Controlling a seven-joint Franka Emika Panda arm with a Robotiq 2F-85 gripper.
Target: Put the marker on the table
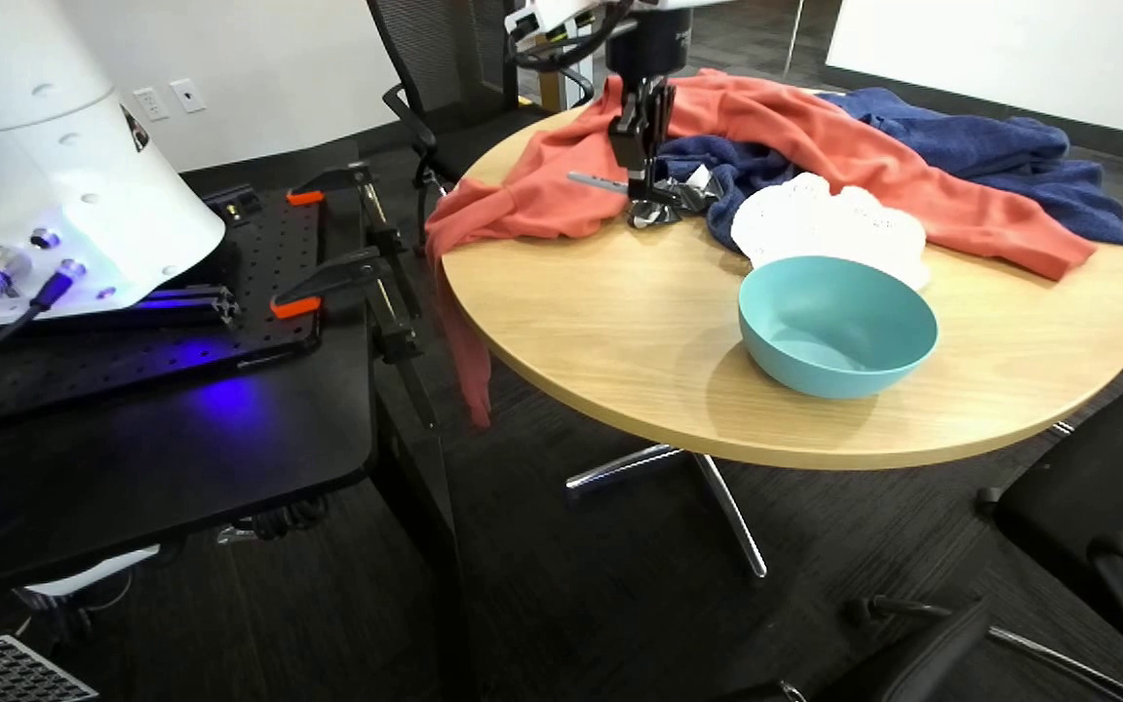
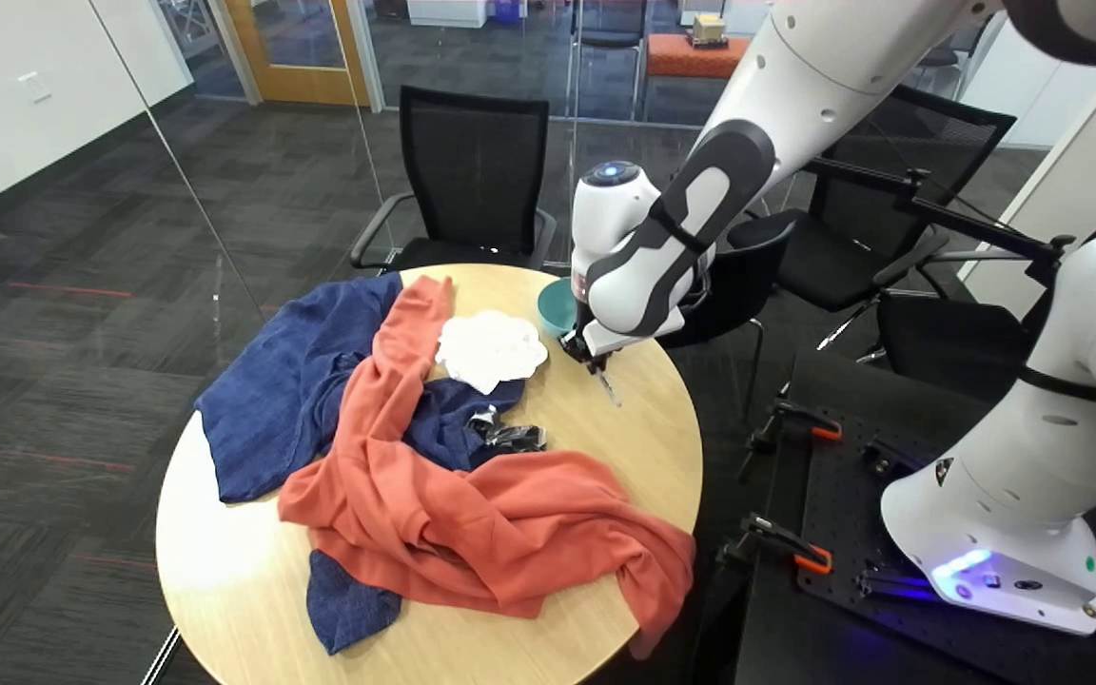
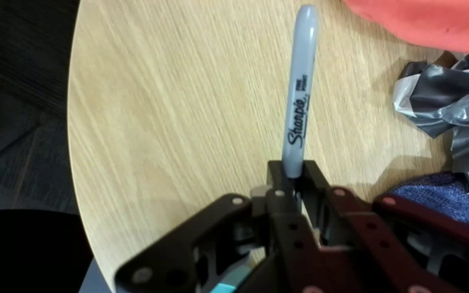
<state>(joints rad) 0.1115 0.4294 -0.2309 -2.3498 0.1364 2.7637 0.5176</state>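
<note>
The marker is a grey Sharpie (image 3: 299,89) with black lettering. My gripper (image 3: 293,173) is shut on one end of it in the wrist view. The rest of the marker sticks out beyond the fingertips over bare wood. The marker also shows in both exterior views (image 1: 597,182) (image 2: 610,388), as does the gripper (image 1: 647,190) (image 2: 589,354). The table (image 1: 610,331) is round with a light wood top; it also shows in an exterior view (image 2: 634,447) and the wrist view (image 3: 149,101). The marker looks held above the table; the exact gap cannot be told.
A teal bowl (image 1: 834,336) stands near the table's edge. A white cloth (image 1: 825,229), an orange-red garment (image 2: 500,523), a dark blue cloth (image 2: 291,390) and crumpled dark foil (image 3: 458,97) lie on the table. Black chairs (image 2: 472,171) stand around it. The robot's black desk (image 1: 259,419) has clamps.
</note>
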